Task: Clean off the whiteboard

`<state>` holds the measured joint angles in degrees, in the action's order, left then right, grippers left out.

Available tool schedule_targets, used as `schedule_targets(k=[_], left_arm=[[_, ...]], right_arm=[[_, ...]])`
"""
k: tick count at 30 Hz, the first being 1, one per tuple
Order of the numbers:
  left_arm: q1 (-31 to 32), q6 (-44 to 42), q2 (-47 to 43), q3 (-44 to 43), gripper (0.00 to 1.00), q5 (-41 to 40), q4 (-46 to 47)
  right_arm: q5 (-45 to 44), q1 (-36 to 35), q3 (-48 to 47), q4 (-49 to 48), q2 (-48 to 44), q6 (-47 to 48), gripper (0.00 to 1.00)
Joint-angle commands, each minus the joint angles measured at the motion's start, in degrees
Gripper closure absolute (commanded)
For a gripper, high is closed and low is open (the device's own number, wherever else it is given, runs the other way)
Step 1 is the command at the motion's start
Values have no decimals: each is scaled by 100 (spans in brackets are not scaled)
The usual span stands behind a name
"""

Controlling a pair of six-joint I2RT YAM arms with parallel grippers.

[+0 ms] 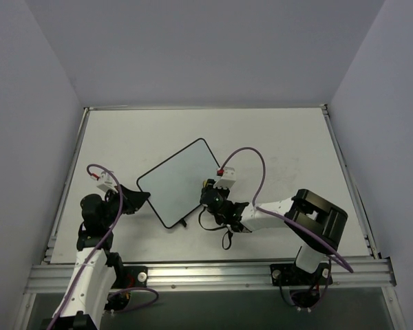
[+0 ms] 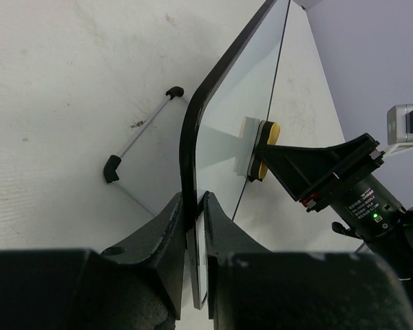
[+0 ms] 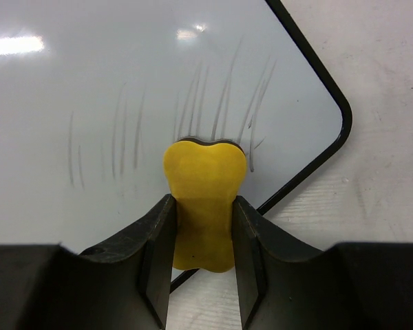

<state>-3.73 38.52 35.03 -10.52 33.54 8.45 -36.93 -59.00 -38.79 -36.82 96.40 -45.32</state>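
My right gripper is clamped on a small yellow foam sponge, pressed against the black-framed white whiteboard. The board stands mid-way across the white tabletop, its edge pinched by my left gripper. Faint grey streaks show around the sponge, so I judge the erasing only just begun.

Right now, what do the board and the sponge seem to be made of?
Board: smooth glossy white sheet, likely coated plastic or metal; it mirrors the lights. Frame: black, probably plastic. Sponge: yellow foam, seemingly soft; its sides pinch in where gripped.
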Motion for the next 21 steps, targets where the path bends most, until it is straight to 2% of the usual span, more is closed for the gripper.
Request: schedule_targets(k=[1,10,14,21], left_arm=[[12,-99,-66,-336,98,83,254],[12,-99,-40,-336,98,126,298],[12,-99,-40,-336,98,127,298],[47,-99,-40,-336,98,109,298]], right_arm=[[-306,249,161,412,-25,-152,100],[-245,100,-14,210,-43,154,100],[-394,-400,-515,315,325,436,100],[-394,-849,-1394,368,836,840,100]])
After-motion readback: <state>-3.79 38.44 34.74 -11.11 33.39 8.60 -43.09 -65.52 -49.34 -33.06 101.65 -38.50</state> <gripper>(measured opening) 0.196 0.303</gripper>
